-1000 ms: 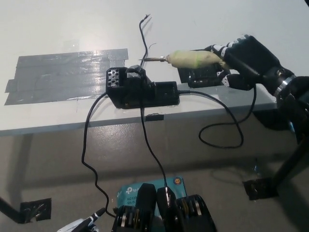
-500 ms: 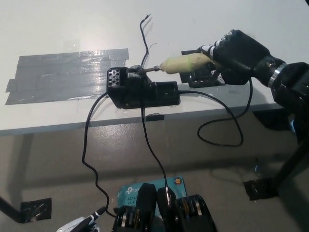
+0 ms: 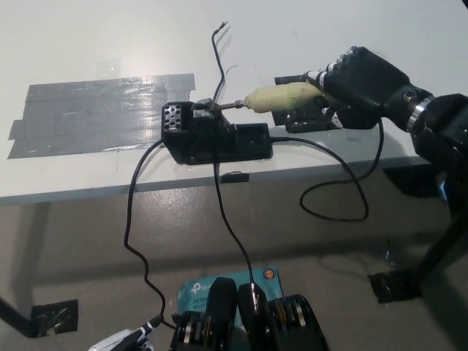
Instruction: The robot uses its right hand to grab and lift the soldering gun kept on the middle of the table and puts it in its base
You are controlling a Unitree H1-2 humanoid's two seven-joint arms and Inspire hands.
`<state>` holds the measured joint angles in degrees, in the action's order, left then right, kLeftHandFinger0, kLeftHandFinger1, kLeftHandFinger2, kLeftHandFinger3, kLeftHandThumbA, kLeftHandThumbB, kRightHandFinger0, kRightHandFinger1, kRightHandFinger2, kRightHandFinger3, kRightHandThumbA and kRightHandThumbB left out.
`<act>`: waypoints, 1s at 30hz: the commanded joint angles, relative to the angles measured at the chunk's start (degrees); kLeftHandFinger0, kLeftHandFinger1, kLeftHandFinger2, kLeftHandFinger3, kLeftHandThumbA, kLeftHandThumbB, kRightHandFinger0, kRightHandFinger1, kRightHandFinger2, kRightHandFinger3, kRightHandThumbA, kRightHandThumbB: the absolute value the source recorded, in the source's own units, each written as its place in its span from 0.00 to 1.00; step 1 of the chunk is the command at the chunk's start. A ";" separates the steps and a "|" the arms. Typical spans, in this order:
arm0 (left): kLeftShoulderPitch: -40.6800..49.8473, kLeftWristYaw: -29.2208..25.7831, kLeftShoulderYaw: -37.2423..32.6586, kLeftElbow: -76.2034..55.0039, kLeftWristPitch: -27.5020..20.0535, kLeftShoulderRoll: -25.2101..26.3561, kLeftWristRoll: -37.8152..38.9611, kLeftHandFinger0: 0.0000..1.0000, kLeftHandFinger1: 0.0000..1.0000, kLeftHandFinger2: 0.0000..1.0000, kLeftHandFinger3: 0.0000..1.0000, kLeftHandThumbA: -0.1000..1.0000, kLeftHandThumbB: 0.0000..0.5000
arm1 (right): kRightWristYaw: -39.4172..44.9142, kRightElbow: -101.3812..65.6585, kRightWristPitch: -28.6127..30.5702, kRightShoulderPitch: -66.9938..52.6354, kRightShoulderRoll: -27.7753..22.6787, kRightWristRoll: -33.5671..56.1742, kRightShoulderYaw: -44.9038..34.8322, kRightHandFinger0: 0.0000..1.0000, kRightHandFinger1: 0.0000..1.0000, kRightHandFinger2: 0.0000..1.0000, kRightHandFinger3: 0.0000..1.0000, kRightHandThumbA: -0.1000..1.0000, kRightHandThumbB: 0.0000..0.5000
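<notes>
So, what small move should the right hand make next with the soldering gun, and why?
Probably ease the soldering gun a little further left and down into the base. The right hand holds it by the yellowish handle, nearly level, and its metal tip sits just at the holder on top of the base, not clearly seated. The left hand rests low at the picture's bottom edge.
</notes>
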<state>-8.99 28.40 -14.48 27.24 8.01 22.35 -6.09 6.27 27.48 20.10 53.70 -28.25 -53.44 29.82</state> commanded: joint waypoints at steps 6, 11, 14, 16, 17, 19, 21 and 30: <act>0.13 1.25 0.23 -1.42 -0.62 1.22 0.47 0.00 0.00 0.12 0.20 1.00 1.00 | -1.20 -1.69 0.10 2.65 -1.22 -2.76 0.06 0.00 0.00 0.00 0.27 0.00 0.05; 0.47 1.46 -0.18 -1.92 -0.43 1.16 0.21 0.00 0.01 0.13 0.23 1.00 1.00 | 0.27 -1.38 -0.48 2.40 -0.52 -2.80 0.34 0.00 0.01 0.35 0.24 0.01 0.01; 0.76 1.53 0.13 -3.25 0.86 1.21 0.57 0.00 0.03 0.15 0.21 1.00 1.00 | 3.52 -0.77 -2.81 2.88 0.67 -3.28 1.14 0.00 0.04 0.40 0.47 0.08 0.00; 0.56 1.38 0.25 -2.96 0.71 1.05 0.65 0.00 0.01 0.15 0.22 1.00 1.00 | 0.76 0.64 0.47 2.95 1.04 -1.31 0.81 0.00 0.04 0.38 0.32 0.00 0.19; 0.43 1.49 0.31 -2.61 0.50 0.96 0.84 0.00 0.00 0.14 0.21 1.00 1.00 | 0.11 0.86 0.92 2.96 1.18 -1.51 0.93 0.00 0.06 0.42 0.22 0.00 0.22; 0.42 1.32 0.27 -2.54 0.46 0.90 0.70 0.00 0.00 0.14 0.22 1.00 1.00 | -0.80 1.99 1.06 3.36 1.64 -2.87 1.81 0.00 0.14 0.53 0.14 0.00 0.08; 0.57 1.17 -0.09 -2.63 -0.02 1.00 0.19 0.00 0.00 0.15 0.24 1.00 1.00 | -2.21 3.75 0.87 3.71 2.24 -4.42 2.98 0.00 0.22 0.64 0.21 0.00 0.01; 0.85 1.23 -0.26 -3.77 0.36 0.94 0.10 0.00 0.00 0.15 0.23 1.00 1.00 | -4.28 8.08 0.66 5.07 5.22 -4.40 4.95 0.02 0.39 0.76 0.61 0.07 0.00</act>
<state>-8.19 28.75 -14.76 25.28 8.22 22.31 -6.11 3.11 35.42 19.45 54.90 -24.59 -57.29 33.97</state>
